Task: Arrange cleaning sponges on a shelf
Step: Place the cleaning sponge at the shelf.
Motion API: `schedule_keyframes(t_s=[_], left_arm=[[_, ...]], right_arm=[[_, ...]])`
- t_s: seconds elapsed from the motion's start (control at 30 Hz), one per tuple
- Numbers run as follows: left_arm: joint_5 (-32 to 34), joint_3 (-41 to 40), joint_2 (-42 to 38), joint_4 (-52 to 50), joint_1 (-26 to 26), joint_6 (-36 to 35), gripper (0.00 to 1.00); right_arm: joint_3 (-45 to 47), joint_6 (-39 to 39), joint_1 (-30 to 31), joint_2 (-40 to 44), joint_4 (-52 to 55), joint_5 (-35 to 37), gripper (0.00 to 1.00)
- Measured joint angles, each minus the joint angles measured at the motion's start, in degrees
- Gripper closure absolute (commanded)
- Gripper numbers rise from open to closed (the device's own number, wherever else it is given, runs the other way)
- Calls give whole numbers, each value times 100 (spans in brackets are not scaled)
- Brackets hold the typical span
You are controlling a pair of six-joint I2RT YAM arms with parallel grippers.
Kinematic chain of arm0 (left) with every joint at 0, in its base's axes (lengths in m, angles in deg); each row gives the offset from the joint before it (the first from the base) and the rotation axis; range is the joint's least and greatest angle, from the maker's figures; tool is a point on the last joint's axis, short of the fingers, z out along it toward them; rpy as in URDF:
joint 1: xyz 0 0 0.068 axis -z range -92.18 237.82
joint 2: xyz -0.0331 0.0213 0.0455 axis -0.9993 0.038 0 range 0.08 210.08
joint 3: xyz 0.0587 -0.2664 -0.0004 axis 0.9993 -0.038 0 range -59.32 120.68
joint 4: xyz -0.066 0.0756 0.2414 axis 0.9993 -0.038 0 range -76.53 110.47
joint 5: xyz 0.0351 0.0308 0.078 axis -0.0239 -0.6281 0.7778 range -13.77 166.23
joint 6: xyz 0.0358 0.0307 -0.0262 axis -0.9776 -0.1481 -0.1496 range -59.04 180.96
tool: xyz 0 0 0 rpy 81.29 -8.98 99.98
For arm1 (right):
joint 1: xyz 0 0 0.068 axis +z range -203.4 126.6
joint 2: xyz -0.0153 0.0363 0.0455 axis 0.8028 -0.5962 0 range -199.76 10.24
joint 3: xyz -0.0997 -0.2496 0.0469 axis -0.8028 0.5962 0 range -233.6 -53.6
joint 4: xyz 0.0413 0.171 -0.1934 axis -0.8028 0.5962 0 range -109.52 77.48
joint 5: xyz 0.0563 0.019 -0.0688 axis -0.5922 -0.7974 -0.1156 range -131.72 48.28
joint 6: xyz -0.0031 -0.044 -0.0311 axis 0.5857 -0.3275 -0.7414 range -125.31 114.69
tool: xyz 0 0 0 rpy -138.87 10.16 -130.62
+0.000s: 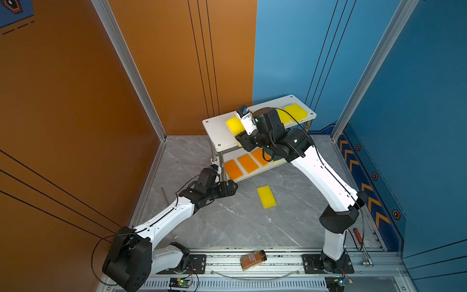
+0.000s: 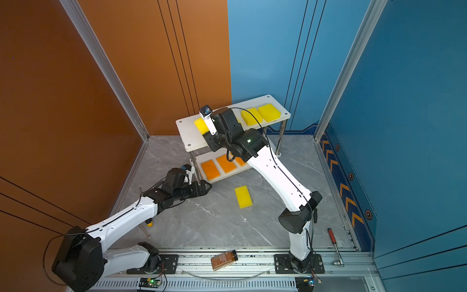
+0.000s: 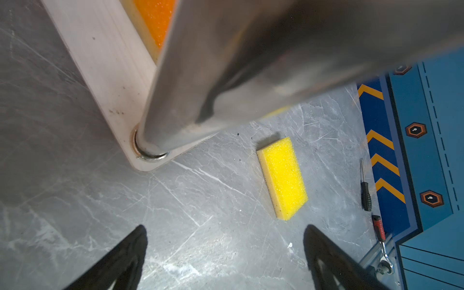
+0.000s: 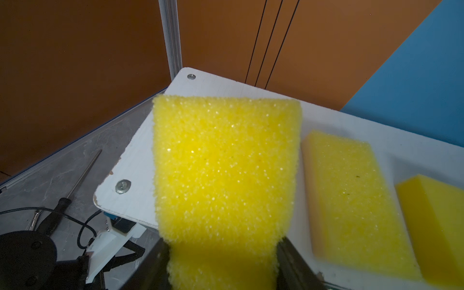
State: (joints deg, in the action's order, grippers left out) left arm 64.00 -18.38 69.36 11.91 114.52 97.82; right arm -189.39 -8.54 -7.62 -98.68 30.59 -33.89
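Note:
The shelf point(image 1: 217, 135) point(image 2: 188, 135) stands at the back of the floor. My right gripper point(image 1: 240, 137) point(image 2: 207, 139) point(image 4: 223, 247) is shut on a yellow sponge point(image 1: 233, 125) point(image 2: 199, 124) point(image 4: 226, 163), held over the left end of the top board. Two more yellow sponges point(image 2: 249, 116) point(image 2: 269, 111) point(image 4: 351, 190) lie on that board to its right. Three orange sponges point(image 1: 233, 169) point(image 1: 247, 163) point(image 1: 260, 156) lie on the lower board. Another yellow sponge point(image 1: 266, 197) point(image 2: 243, 197) point(image 3: 282, 178) lies flat on the floor. My left gripper point(image 1: 233, 187) point(image 2: 208, 188) point(image 3: 224, 231) is open and empty beside the shelf's front left leg.
A chrome shelf leg point(image 3: 226, 75) is very close in the left wrist view. A brown bottle point(image 1: 253, 259) lies on the front rail. A red-handled tool point(image 2: 331, 233) lies at the right wall and a thin screwdriver point(image 1: 166, 199) by the left wall.

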Motion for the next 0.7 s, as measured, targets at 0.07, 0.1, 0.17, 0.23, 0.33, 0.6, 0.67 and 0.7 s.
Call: schedule_keyframes(t_s=[0.07, 0.1, 0.17, 0.23, 0.33, 0.6, 0.67, 0.7], left_arm=[[0, 0, -9, 2, 0, 0, 2], [0, 0, -9, -2, 0, 0, 2], [-2, 0, -9, 2, 0, 0, 2], [-2, 0, -9, 0, 0, 0, 2], [-2, 0, -9, 0, 0, 0, 2], [-2, 0, -9, 0, 0, 0, 2], [0, 0, -9, 0, 0, 0, 2], [-2, 0, -9, 0, 0, 0, 2]], right_arm=[[-2, -2, -28, 0, -83, 9, 46], [-2, -4, -39, -7, -114, 17, 46], [-4, -42, -50, -17, -177, 42, 46], [-9, -52, -66, -31, -219, 46, 46], [-33, -90, -79, -72, -264, 46, 45], [-57, -105, -96, -254, -282, 59, 44], [-57, -105, -105, -315, -293, 116, 43], [-57, -105, -105, -341, -323, 146, 43]])
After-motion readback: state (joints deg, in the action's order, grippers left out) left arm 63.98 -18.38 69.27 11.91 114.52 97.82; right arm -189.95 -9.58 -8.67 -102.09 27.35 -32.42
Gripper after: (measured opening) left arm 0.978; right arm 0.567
